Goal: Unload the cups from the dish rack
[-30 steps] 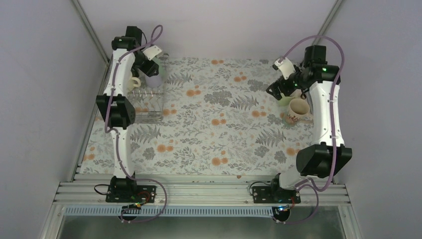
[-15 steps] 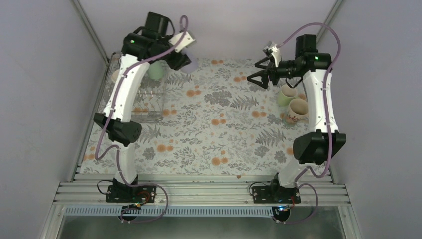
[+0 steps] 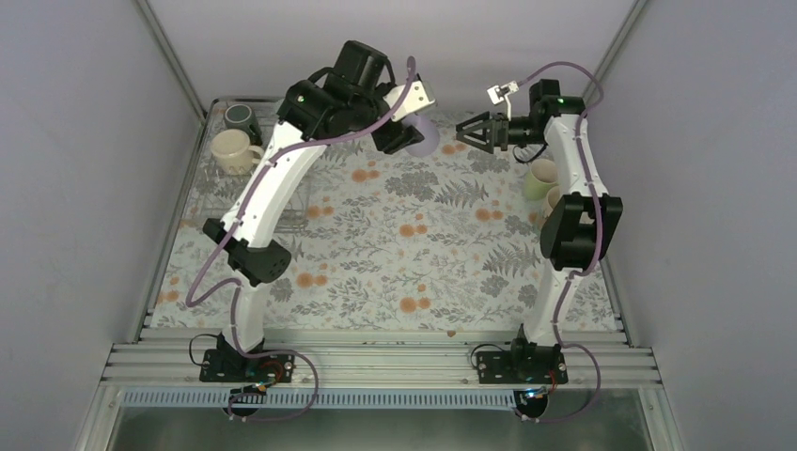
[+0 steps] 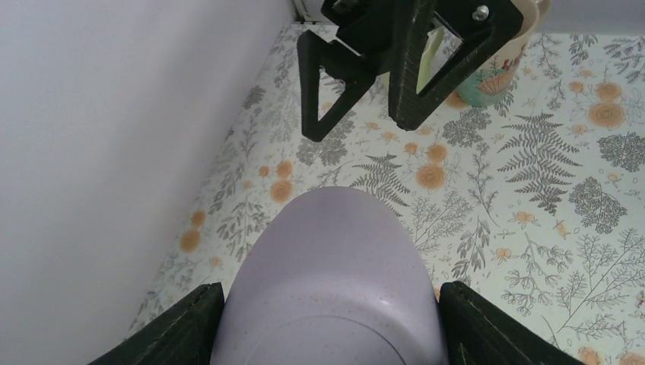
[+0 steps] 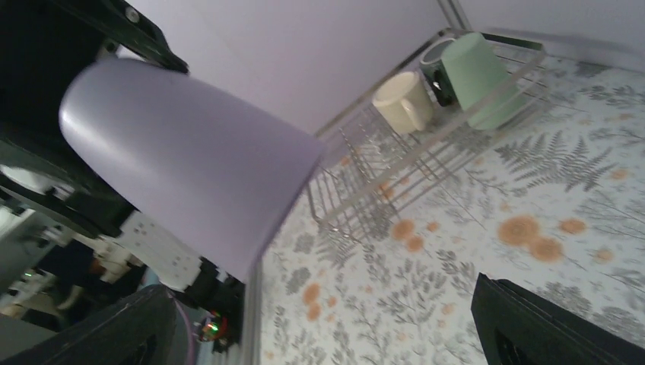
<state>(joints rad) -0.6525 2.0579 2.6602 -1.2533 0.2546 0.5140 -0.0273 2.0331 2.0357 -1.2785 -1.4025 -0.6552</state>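
above the floral cloth (image 3: 423, 244), smooth lilac tumbler (image 4: 335, 258) — tapered, round-based — pinched by left end effector (image 4: 335, 334), right end effector (image 4: 359, 125) spread

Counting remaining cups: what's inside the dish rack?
Three cups show in the rack: a cream mug, a dark mug and a mint-green tumbler, grouped at one end. From above, the left arm covers part of the rack.

White links on left arm (image 3: 270, 180) and right arm (image 3: 574, 160) — black joints, black jaws, lilac cables (image 3: 564, 65).
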